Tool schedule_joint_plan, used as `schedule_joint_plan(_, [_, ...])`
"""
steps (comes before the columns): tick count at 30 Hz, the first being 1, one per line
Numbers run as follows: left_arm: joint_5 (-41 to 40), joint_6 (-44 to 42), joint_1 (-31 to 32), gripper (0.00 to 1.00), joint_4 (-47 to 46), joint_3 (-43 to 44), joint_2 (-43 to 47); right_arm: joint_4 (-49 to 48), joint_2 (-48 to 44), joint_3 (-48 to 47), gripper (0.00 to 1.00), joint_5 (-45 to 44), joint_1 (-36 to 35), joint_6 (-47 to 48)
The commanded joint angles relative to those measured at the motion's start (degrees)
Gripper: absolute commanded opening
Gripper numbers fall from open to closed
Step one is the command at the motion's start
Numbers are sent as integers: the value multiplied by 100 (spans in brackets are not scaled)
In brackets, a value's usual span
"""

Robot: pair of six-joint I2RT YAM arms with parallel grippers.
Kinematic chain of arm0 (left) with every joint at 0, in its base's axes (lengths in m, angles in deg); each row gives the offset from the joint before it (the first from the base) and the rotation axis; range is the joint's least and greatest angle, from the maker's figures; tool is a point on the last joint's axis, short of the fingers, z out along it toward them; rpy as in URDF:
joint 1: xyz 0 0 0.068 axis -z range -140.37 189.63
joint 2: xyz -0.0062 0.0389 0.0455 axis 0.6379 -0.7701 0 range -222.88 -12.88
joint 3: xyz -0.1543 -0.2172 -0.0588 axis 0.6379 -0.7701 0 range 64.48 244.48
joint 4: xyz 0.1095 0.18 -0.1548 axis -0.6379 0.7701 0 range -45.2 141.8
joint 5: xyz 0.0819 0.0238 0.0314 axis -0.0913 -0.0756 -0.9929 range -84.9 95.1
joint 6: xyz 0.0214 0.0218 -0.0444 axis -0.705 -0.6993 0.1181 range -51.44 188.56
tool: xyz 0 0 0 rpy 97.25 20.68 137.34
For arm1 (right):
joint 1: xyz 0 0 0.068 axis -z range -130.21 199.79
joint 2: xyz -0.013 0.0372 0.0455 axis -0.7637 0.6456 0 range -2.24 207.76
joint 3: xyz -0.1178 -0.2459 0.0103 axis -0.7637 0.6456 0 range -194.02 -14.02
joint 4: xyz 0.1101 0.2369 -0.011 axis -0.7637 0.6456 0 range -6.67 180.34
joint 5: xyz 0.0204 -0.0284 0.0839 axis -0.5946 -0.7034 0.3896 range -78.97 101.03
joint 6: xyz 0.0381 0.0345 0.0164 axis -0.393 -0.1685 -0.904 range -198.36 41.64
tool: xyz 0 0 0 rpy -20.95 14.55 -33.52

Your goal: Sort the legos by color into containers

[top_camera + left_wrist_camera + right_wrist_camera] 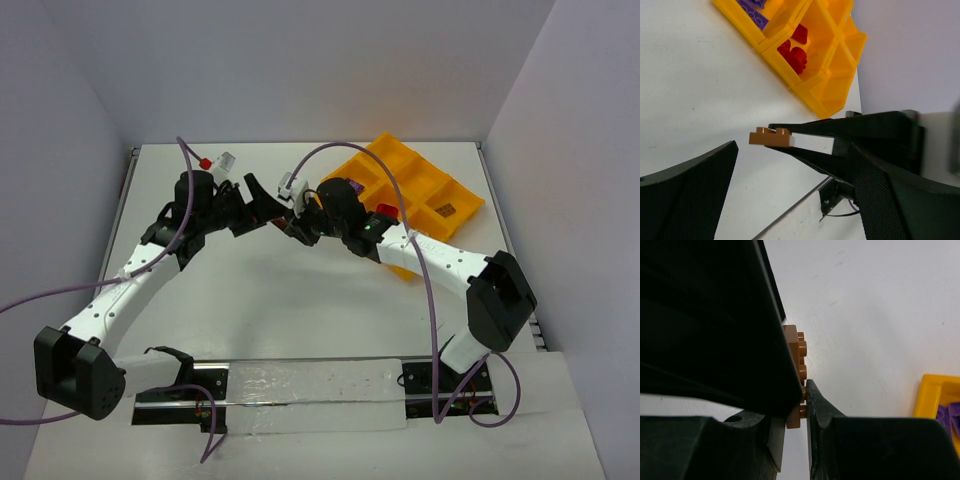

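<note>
**Brown brick to its own compartment, right arm alone**

On the white bench (300,310), the orange-yellow tray (400,160) lies at the far right. Both arms meet just left of it. The left claw (262,205) stands wide open with nothing in it, its fingers set either side of the other arm's tips. The right claw (804,400) is closed hard on the brown brick (771,137), pinching it by its flat faces with the studs showing at the side. The left wrist view shows a paler layer on the brick's underside.

The left arm should back straight out first, so its fingers do not knock the brick. The right arm can then hold its squeeze and carry the brick across the purple bricks (754,15) and red bricks (795,52). It should open low over the compartment with the brown piece (447,210). The grip is narrow, so a slow swing seems wise.
</note>
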Motion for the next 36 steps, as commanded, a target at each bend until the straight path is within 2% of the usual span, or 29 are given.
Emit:
schedule_joint_plan(1, [-379,-232,-7,99,261,467,220,-242,-356,285,0,-279,223,-326])
schedule_joint_plan(8, [-948,-442,-87,99,796,783,147,-13,-904,611,0,-883,838,-790])
schedule_joint_plan(11, [-1186,-490,-138,99,1010,891,89,-58,-1178,928,0,-1139,1486,-1454])
schedule_joint_plan(15, [-1563,-553,-182,99,1210,887,91,-52,-1895,1463,0,-1985,2595,-2730])
schedule_joint_plan(24, [-1821,-515,-193,99,1203,754,139,85,-2595,2177,0,-2936,4239,-4187])
schedule_joint_plan(28, [-1821,-567,-193,99,1115,696,154,367,-2655,2089,0,-3358,4629,-4361])
schedule_joint_plan(36, [-1548,-856,-193,99,1256,1091,-21,768,-2227,1643,0,-3487,4691,-4002])
